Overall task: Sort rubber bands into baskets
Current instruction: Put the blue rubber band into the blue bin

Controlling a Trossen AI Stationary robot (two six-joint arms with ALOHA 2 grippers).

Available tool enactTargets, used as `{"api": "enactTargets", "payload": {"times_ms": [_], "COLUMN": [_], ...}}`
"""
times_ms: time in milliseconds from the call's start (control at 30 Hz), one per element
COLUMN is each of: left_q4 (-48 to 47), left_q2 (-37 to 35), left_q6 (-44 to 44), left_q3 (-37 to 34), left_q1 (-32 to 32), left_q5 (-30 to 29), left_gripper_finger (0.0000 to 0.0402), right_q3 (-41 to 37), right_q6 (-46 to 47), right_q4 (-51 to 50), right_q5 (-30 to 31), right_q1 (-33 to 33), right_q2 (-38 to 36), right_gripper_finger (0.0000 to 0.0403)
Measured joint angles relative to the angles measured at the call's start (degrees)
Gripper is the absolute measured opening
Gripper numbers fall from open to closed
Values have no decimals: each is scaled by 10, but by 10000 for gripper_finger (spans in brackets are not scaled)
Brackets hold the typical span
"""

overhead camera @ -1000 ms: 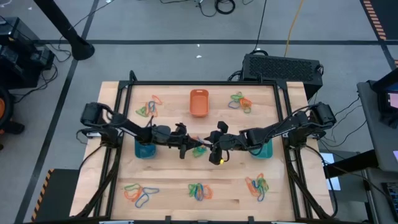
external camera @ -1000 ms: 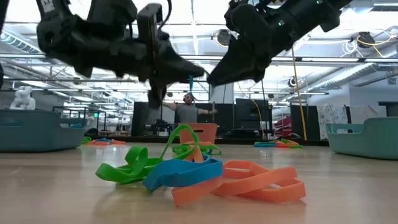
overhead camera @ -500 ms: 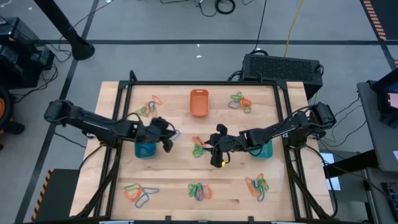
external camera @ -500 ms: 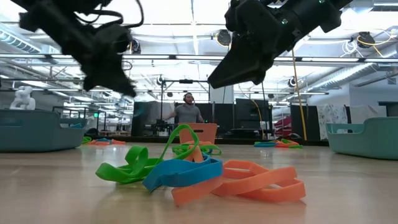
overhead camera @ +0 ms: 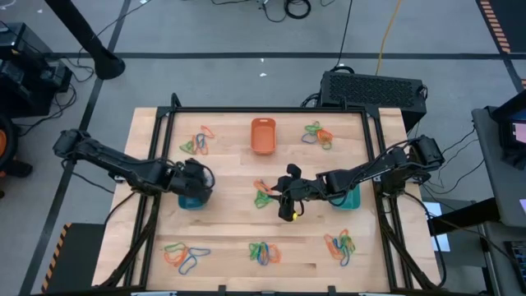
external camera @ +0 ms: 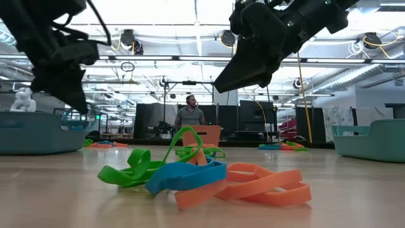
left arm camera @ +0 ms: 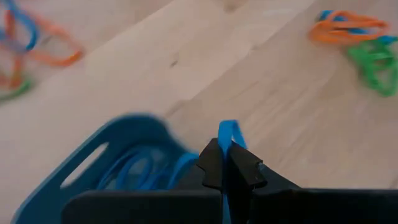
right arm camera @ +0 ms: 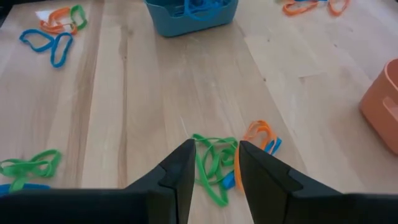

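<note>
Robotics lab, wooden table point(overhead camera: 230, 222) on a frame, cables point(overhead camera: 288, 8) across grey floor, open hall with ceiling ducts point(external camera: 158, 60)

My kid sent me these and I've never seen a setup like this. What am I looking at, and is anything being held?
Two dark robot arms work over a wooden table, sorting rubber bands by colour into small baskets. One picture looks straight down, one sits at table height, and two come from cameras on the arms' wrists. Small heaps of orange, green and blue bands lie around the table. The left gripper, over the blue basket, has its fingers shut on a blue band. The right gripper hangs open above the middle heap, holding nothing. An orange basket and a teal basket stand elsewhere on the table.
</note>
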Motion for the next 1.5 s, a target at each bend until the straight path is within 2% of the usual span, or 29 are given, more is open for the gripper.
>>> {"api": "enactTargets", "payload": {"times_ms": [133,267,433,633,1500], "left_q4": [-71,-151,-192,-193,-204], "left_q2": [-2,-2,2,3,37], "left_q6": [-61,-125,-187,-189,-159], "left_q3": [15,29,26,19,18], "left_q1": [-13,-31,-44,-44,-44], "left_q5": [9,-7,-7,4,-7], "left_gripper_finger": [1,1,1,8,155], "right_q3": [0,0,0,0,0], "right_q6": [0,0,0,4,5], "right_q4": [-1,-1,-1,-1,-1], "right_q5": [0,0,1,1,1], "right_q1": [0,0,0,0,0], "right_q2": [0,0,0,0,0], "right_gripper_finger": [116,116,116,116,116]}}
